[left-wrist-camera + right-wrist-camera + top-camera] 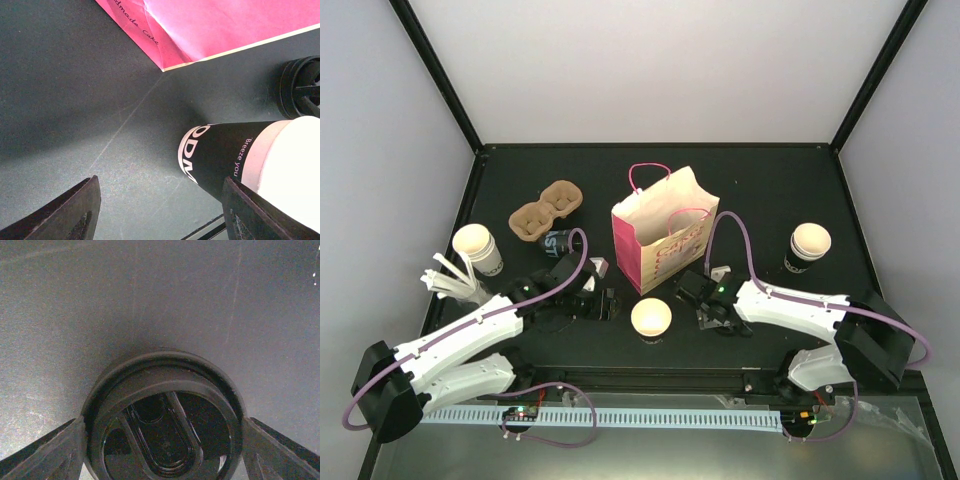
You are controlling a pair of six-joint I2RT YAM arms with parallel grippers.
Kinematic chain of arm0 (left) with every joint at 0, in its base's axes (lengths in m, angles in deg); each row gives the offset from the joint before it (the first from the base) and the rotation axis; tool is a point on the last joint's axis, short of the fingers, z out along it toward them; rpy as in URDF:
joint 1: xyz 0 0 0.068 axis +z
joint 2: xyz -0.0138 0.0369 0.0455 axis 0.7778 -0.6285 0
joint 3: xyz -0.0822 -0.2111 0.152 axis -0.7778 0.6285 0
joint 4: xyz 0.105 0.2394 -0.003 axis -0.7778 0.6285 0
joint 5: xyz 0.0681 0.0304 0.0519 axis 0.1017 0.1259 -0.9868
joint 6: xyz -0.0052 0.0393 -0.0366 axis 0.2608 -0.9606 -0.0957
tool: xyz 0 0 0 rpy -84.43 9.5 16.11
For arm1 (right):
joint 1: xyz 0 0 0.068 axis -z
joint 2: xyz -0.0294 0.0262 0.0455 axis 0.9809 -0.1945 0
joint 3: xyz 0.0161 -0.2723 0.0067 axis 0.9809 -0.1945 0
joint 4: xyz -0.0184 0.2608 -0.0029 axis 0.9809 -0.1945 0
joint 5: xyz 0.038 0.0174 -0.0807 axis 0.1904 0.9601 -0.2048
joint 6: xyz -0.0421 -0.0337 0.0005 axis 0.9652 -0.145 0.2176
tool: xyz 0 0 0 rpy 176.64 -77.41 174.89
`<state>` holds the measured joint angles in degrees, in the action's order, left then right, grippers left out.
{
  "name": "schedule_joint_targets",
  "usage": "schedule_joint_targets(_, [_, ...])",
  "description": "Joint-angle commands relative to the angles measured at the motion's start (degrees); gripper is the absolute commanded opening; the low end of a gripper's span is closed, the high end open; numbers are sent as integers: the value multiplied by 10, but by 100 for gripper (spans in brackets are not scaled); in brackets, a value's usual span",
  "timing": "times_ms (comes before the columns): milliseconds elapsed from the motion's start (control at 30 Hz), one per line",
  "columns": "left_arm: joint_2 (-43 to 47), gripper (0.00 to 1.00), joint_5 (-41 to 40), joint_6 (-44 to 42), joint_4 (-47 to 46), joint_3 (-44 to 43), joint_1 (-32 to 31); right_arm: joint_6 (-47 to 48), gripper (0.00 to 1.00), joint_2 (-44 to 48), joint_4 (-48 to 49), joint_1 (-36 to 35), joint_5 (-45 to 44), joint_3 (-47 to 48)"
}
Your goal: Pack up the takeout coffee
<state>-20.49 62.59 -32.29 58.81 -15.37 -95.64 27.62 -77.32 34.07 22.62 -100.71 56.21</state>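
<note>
- Three takeout cups stand outside the pulp tray (546, 212) at the far-left: left-edge cup (477, 247), right-edge cup (808, 246), near-edge cup (651, 318) at mid-counter.
- Left gripper (162, 210): fingers spread, holding nothing. The near-edge cup is just beside its right finger, probably lined up for a grasp.
- Right gripper (160, 455): fingers flank a black lid (160, 410). Cannot tell whether it is clamped. Probably meant for capping.
- Only the wrist views resolve the lid. Only the overhead shows the tray.

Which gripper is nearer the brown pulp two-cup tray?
Left. The left gripper is on the near side and slightly right of the brown pulp two-cup tray; the right gripper is farther right, past the pink paper bag.
</note>
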Motion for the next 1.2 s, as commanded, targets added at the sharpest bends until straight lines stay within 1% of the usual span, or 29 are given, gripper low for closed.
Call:
schedule_joint_targets(0, [-4,69,11,-9,-2,-12,5,-12,84,11,19,9,19,-17])
schedule_joint_targets(67, [-5,69,12,-10,-2,-13,5,-11,82,17,22,11,26,-18])
schedule_joint_targets(233, [-8,69,13,-11,1,-17,5,-9,72,43,13,15,28,-13])
schedule_joint_targets(533, [-8,69,18,-11,3,-22,5,1,71,106,-47,15,0,38])
schedule_joint_targets(667, [-7,69,28,-8,-6,-18,5,61,70,150,-10,10,49,50])
schedule_joint_targets(833, [-11,69,67,0,-39,-6,6,92,70,192,11,-46,80,79])
schedule_joint_targets(933, [-13,69,85,6,-56,0,8,116,70,207,46,-75,109,85])
schedule_joint_targets(1033, [-13,68,104,12,-69,10,13,141,70,206,93,-103,129,84])
schedule_joint_targets(1167, [-8,66,119,22,-75,23,28,164,70,179,137,-142,122,85])
